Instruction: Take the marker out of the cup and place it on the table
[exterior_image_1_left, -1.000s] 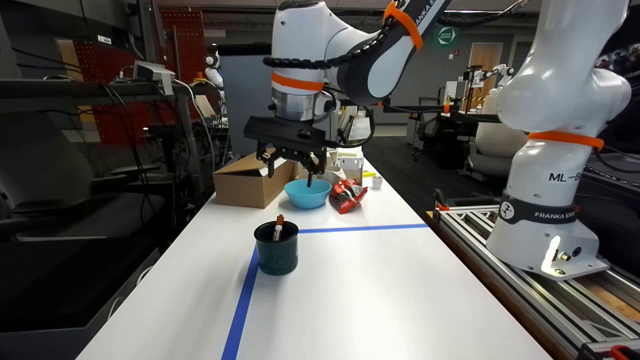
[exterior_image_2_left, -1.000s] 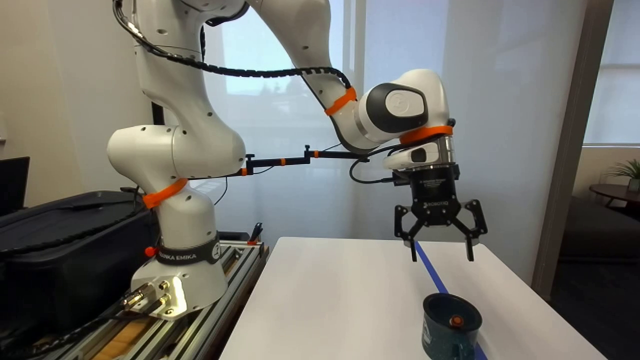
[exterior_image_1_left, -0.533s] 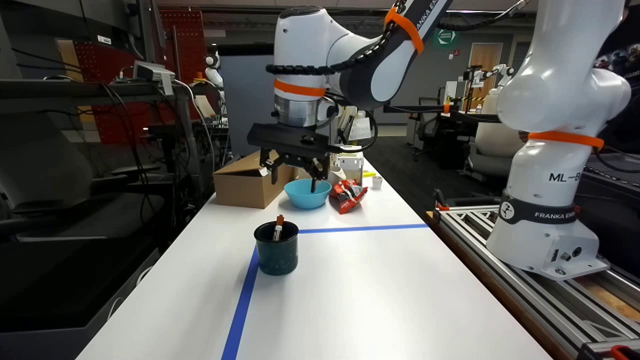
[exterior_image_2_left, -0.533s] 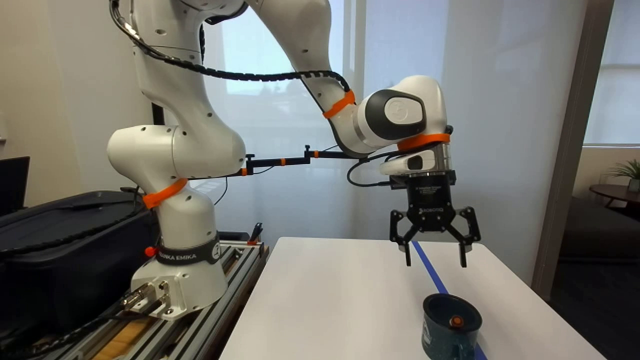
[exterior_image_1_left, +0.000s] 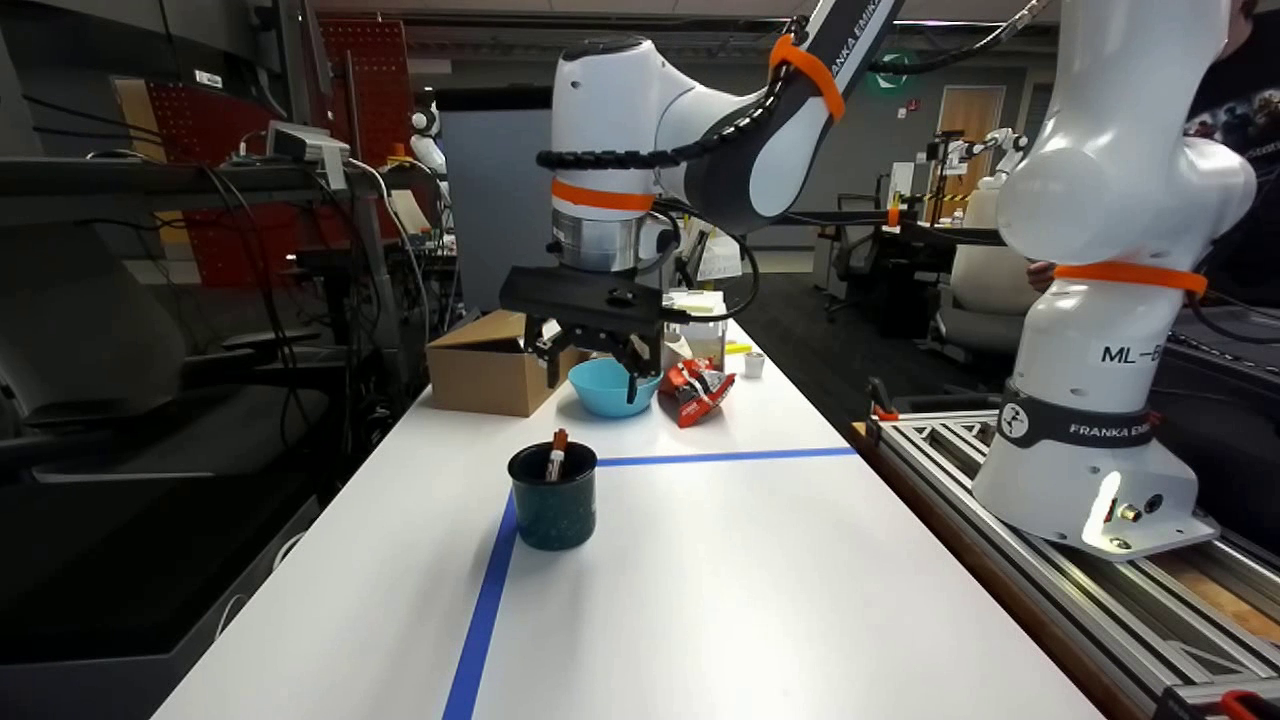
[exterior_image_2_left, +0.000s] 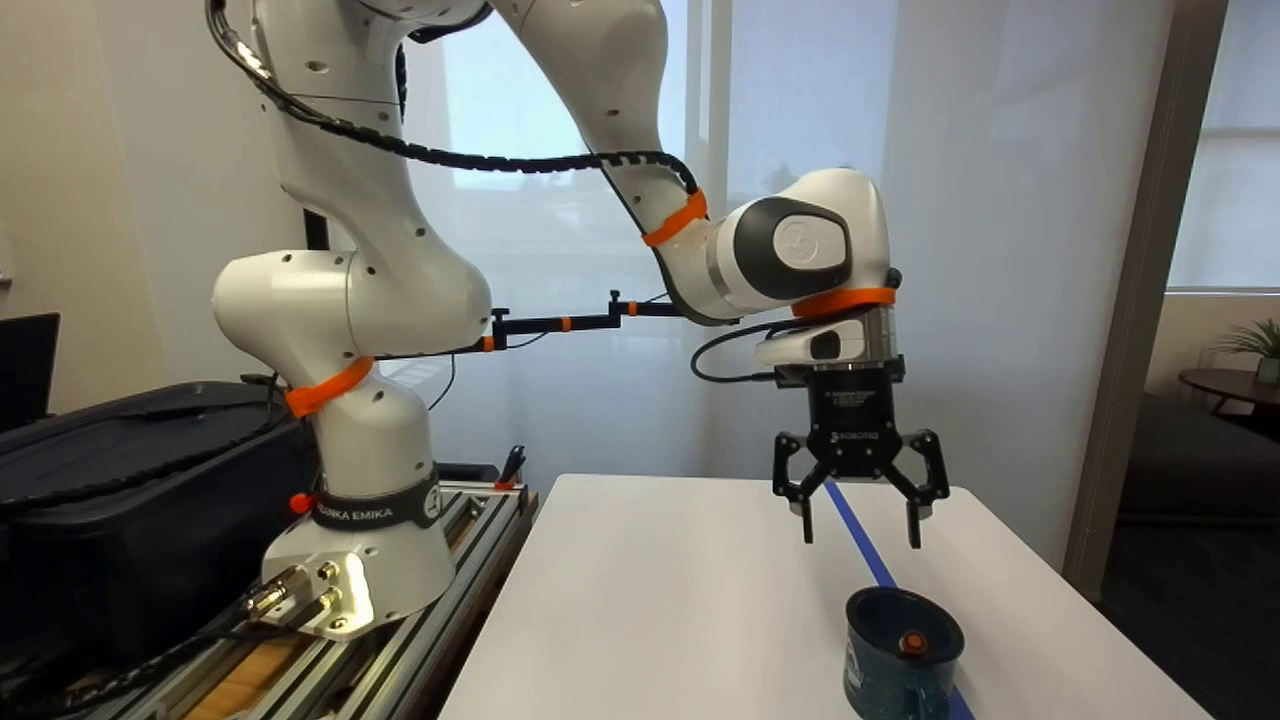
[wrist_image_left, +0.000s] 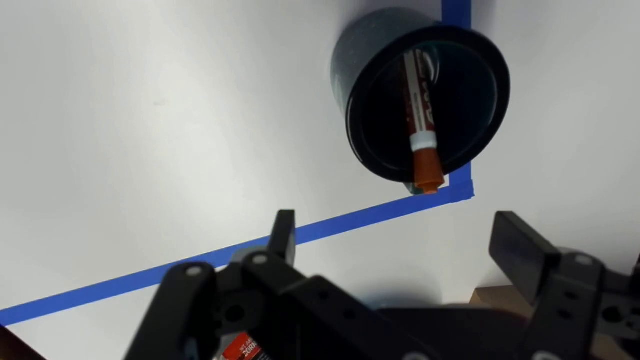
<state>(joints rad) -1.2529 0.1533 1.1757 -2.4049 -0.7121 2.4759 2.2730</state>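
Observation:
The dark teal cup (exterior_image_1_left: 555, 515) stands upright on the white table (exterior_image_1_left: 760, 590), over a blue tape line. It also shows in an exterior view (exterior_image_2_left: 878, 672), where a handle is seen, and in the wrist view (wrist_image_left: 362, 55). The marker (wrist_image_left: 422, 115), with a white-and-brown barrel and an orange-brown cap, leans inside the cup, cap end up at the rim. It shows in both exterior views (exterior_image_1_left: 557, 457) (exterior_image_2_left: 912, 643). My gripper (exterior_image_2_left: 861, 543) is open and empty, above the table and higher than the cup, off to one side. The fingertips in the wrist view (wrist_image_left: 395, 215) are apart from the marker.
A light blue bowl (exterior_image_1_left: 610, 390), a red snack bag (exterior_image_1_left: 695, 392), a brown cardboard box (exterior_image_1_left: 500, 378) and a small white cup (exterior_image_1_left: 754, 365) stand at the table's far end. Blue tape (wrist_image_left: 350, 222) meets in a corner beside the cup.
My gripper has moved down, drifting slightly right or left depending on the exterior view, and stays open. The cup and marker have not moved.

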